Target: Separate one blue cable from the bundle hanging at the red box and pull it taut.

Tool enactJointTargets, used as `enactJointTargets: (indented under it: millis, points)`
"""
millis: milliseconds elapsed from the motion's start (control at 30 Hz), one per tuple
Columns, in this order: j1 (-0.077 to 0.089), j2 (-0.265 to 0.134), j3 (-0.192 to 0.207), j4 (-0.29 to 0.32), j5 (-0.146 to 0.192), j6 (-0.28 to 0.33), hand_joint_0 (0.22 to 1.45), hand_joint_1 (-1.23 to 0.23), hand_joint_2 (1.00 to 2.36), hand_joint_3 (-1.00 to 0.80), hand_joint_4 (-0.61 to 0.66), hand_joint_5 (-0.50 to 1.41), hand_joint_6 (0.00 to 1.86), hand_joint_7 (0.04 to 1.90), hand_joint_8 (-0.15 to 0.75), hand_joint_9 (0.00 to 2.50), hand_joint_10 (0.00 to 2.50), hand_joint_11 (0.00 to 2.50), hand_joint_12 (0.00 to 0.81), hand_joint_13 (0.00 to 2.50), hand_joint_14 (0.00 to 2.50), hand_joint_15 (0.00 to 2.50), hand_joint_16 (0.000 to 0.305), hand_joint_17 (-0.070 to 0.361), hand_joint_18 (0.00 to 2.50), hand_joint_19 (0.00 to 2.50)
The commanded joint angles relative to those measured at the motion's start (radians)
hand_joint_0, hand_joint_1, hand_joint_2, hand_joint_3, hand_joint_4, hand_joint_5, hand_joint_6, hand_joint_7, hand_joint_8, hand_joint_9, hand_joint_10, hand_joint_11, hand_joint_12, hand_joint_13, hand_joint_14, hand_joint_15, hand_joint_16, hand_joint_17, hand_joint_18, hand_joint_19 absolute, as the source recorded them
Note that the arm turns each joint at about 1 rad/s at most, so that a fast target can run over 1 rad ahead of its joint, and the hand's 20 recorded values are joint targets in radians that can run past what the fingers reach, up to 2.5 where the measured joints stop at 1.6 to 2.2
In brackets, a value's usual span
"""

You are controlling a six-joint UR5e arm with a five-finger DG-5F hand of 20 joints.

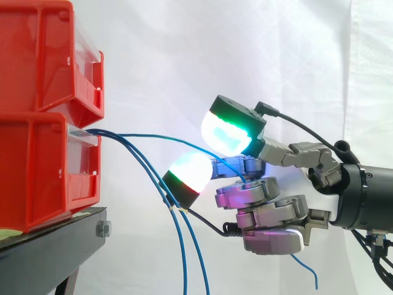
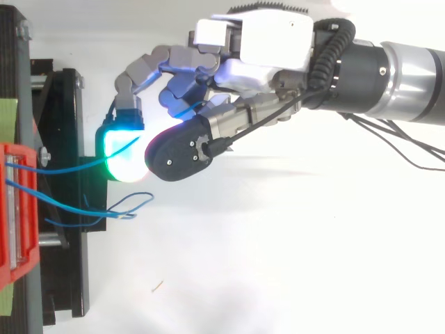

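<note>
Separation is judged largely done: one blue cable (image 1: 159, 137) is seen running from the front of the lower red box (image 1: 37, 172) rightward in a shallow arc into the hand (image 1: 264, 212), well apart from the rest of the bundle (image 1: 182, 258), which hangs down from the same opening just right of the black stand (image 1: 55, 239). The fingers are curled and clenched on this one cable, which passes between the glowing pads (image 1: 227, 132) and into the palm. A loose blue end is seen dangling below the hand on the right, taken to be the same cable's tail. In the top view the held cable (image 2: 62, 169) is drawn from the box (image 2: 14, 209) toward the pads, while the other strands (image 2: 104, 209) lie looped farther from the camera. A slight sag can be made out in the span, so tautness is judged not yet reached. What is left is a pull away from the box, to the right, until the arc is straightened.
</note>
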Motion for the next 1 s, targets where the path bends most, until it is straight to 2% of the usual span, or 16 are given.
enactJointTargets:
  millis: [0, 200, 300, 333, 367, 400, 467, 567, 633, 700, 767, 800, 967]
  points:
    - [0.001, 0.0, 0.001, -0.001, 0.0, 0.003, 0.61, -0.51, 1.0, -0.47, 0.12, -0.22, 0.83, 0.91, 0.322, 0.84, 2.5, 1.81, 0.393, 1.43, 2.5, 1.08, 0.047, 0.106, 1.83, 0.98]
    - [0.001, 0.0, 0.001, 0.001, 0.0, 0.003, 0.62, -0.59, 1.02, -0.33, 0.11, -0.22, 0.84, 0.93, 0.317, 0.82, 2.5, 1.86, 0.395, 1.42, 2.5, 1.12, 0.046, 0.104, 1.83, 1.04]
    - [0.001, 0.0, 0.0, 0.002, 0.0, 0.003, 0.62, -0.61, 1.02, -0.32, 0.11, -0.22, 0.84, 0.93, 0.317, 0.81, 2.5, 1.86, 0.39, 1.42, 2.5, 1.12, 0.047, 0.106, 1.83, 1.04]
    - [0.001, 0.0, 0.001, 0.002, 0.0, 0.003, 0.6, -0.61, 1.01, -0.39, 0.11, -0.22, 0.84, 0.94, 0.324, 0.81, 2.5, 1.87, 0.389, 1.42, 2.5, 1.11, 0.048, 0.108, 1.83, 1.02]
    - [0.001, 0.0, 0.001, 0.002, 0.0, 0.003, 0.57, -0.55, 1.0, -0.5, 0.13, -0.22, 0.84, 0.93, 0.326, 0.81, 2.5, 1.86, 0.395, 1.42, 2.5, 1.1, 0.049, 0.11, 1.84, 0.99]
    - [0.001, 0.0, 0.001, 0.002, 0.0, 0.003, 0.57, -0.54, 1.0, -0.5, 0.13, -0.22, 0.84, 0.91, 0.328, 0.8, 2.5, 1.86, 0.395, 1.43, 2.5, 1.1, 0.049, 0.11, 1.84, 0.99]
    - [0.001, 0.0, 0.0, 0.002, 0.0, 0.003, 0.53, -0.38, 1.0, -0.5, 0.16, -0.22, 0.84, 0.91, 0.341, 0.81, 2.5, 1.79, 0.399, 1.44, 2.5, 1.05, 0.051, 0.116, 1.85, 0.93]
    - [0.001, 0.0, 0.0, 0.004, 0.003, 0.002, 0.55, -0.28, 1.0, -0.5, 0.16, -0.22, 0.83, 0.91, 0.342, 0.81, 2.5, 1.79, 0.391, 1.43, 2.5, 1.0, 0.052, 0.116, 1.84, 0.91]
    - [0.001, -0.002, 0.0, 0.004, 0.004, 0.002, 0.58, -0.26, 1.0, -0.5, 0.15, -0.22, 0.83, 0.92, 0.344, 0.83, 2.5, 1.79, 0.386, 1.41, 2.5, 0.99, 0.049, 0.11, 1.84, 0.93]
    - [-0.002, -0.005, 0.0, 0.005, 0.004, 0.002, 0.61, -0.3, 1.0, -0.46, 0.15, -0.22, 0.82, 0.92, 0.342, 0.84, 2.5, 1.81, 0.386, 1.41, 2.5, 0.99, 0.049, 0.109, 1.84, 0.93]
    - [-0.003, -0.005, 0.0, 0.008, 0.006, 0.003, 0.63, -0.39, 1.01, -0.33, 0.15, -0.21, 0.81, 0.91, 0.353, 0.85, 2.5, 1.83, 0.384, 1.41, 2.5, 0.98, 0.048, 0.109, 1.85, 0.93]
    - [-0.003, -0.005, 0.0, 0.01, 0.006, 0.002, 0.63, -0.39, 1.01, -0.33, 0.15, -0.21, 0.81, 0.91, 0.353, 0.85, 2.5, 1.83, 0.384, 1.41, 2.5, 0.98, 0.048, 0.109, 1.85, 0.93]
    - [-0.003, -0.005, 0.0, 0.01, 0.006, 0.002, 0.63, -0.58, 1.02, -0.17, 0.15, -0.2, 0.77, 0.96, 0.344, 0.82, 2.5, 1.83, 0.393, 1.42, 2.5, 1.0, 0.05, 0.111, 1.85, 0.97]
